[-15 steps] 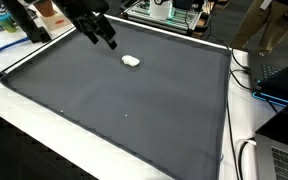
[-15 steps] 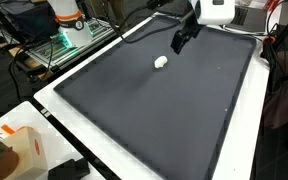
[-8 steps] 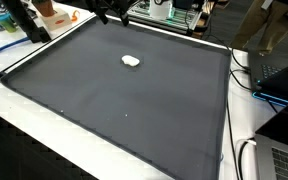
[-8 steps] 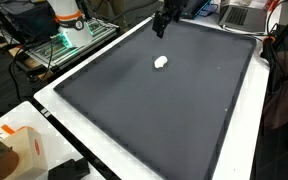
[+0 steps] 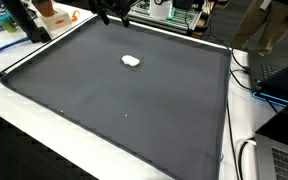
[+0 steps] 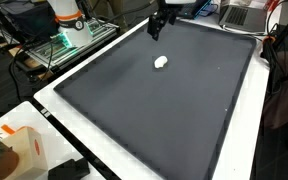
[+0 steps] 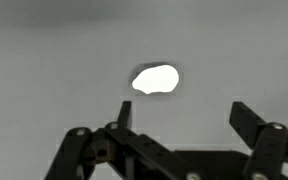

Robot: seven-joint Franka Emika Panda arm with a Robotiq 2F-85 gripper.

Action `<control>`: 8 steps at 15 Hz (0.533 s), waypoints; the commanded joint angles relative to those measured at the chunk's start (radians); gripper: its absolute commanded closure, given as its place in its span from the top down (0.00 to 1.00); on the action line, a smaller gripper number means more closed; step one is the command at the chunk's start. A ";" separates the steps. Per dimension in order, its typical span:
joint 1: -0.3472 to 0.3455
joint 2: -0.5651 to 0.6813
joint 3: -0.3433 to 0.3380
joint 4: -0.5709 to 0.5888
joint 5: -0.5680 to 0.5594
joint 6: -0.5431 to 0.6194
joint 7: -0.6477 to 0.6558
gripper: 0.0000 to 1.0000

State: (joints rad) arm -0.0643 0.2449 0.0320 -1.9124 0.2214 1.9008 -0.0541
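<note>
A small white lump (image 5: 131,60) (image 6: 161,62) lies on the dark grey mat (image 5: 134,110) (image 6: 174,110), toward its far end. My gripper (image 5: 115,14) (image 6: 157,28) hangs high above the mat, nearly over the lump, with only its black fingers showing at the top of both exterior views. In the wrist view the gripper (image 7: 184,112) is open with nothing between its fingers, and the white lump (image 7: 155,79) lies on the mat below, just past the fingertips.
A white border (image 5: 44,125) (image 6: 74,120) frames the mat. Cables and a laptop (image 5: 284,75) lie beside it. An orange-and-white box (image 6: 19,150) stands at a near corner. A rack with equipment (image 6: 69,40) and clutter (image 5: 174,12) sit behind.
The gripper has moved, already high and rising slightly, toward the lump to nearly above it; in the last half second it has barely moved. The lump has stayed put.
</note>
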 commanded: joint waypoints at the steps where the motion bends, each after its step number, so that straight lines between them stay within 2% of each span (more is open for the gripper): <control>1: 0.003 -0.170 -0.011 -0.241 0.051 0.160 -0.057 1.00; 5: 0.027 -0.322 -0.003 -0.452 0.109 0.380 -0.071 1.00; 8: 0.069 -0.428 0.013 -0.588 0.122 0.540 -0.031 1.00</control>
State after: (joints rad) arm -0.0344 -0.0427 0.0350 -2.3317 0.3102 2.2996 -0.1032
